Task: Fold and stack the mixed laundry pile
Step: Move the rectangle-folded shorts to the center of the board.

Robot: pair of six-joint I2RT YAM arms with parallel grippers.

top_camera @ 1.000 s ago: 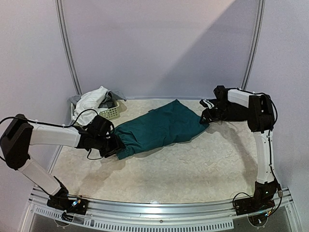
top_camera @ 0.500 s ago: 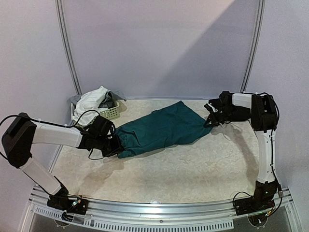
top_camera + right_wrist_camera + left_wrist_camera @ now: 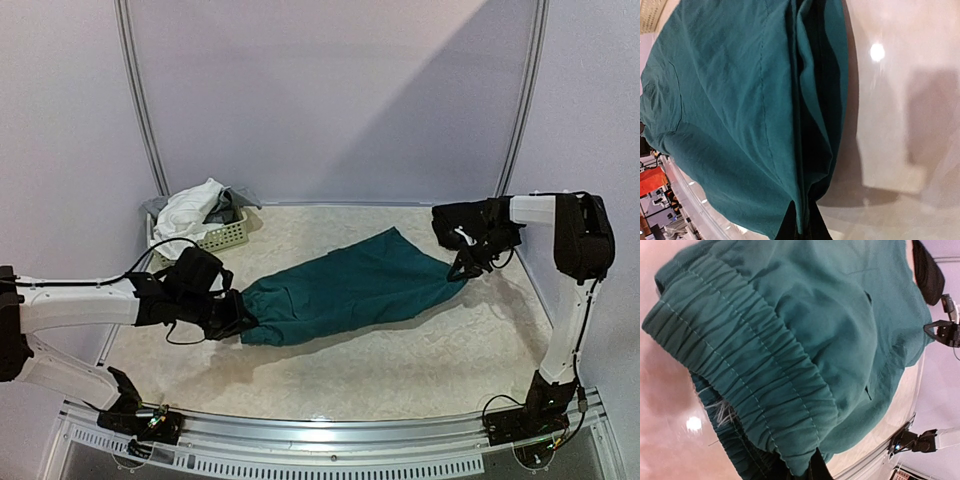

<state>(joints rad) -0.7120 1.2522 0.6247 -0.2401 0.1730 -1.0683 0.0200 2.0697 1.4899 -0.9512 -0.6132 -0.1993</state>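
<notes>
Dark teal-green shorts (image 3: 345, 288) stretched lengthwise across the middle of the counter (image 3: 400, 350), running from near left to farther right, with a dark shadow along the near edge. Unclear whether the sagging middle touches the surface.

Gathered elastic waistband (image 3: 740, 370) at the left end, bunched into ridges, with a tuft of white threads (image 3: 722, 412) showing under it. Pinched there by the left gripper (image 3: 235, 318), jaws closed on the fabric, low over the counter's left side. Only the dark fingertips visible in the left wrist view, buried in the waistband folds.

Opposite end drawn to a narrow point at the right, clamped in the right gripper (image 3: 458, 268), jaws shut on the cloth. In the right wrist view, long folds converging into the closed fingertips, pale counter beside them.

Well apart from the shorts, in the far left corner: a small pale perforated basket (image 3: 228, 235), with a white cloth (image 3: 190, 210) heaped on and over it and a grey garment (image 3: 243, 196) just behind.

Both arms stretched outward, the left one low and nearly level, the right one upright at the counter's right edge.
</notes>
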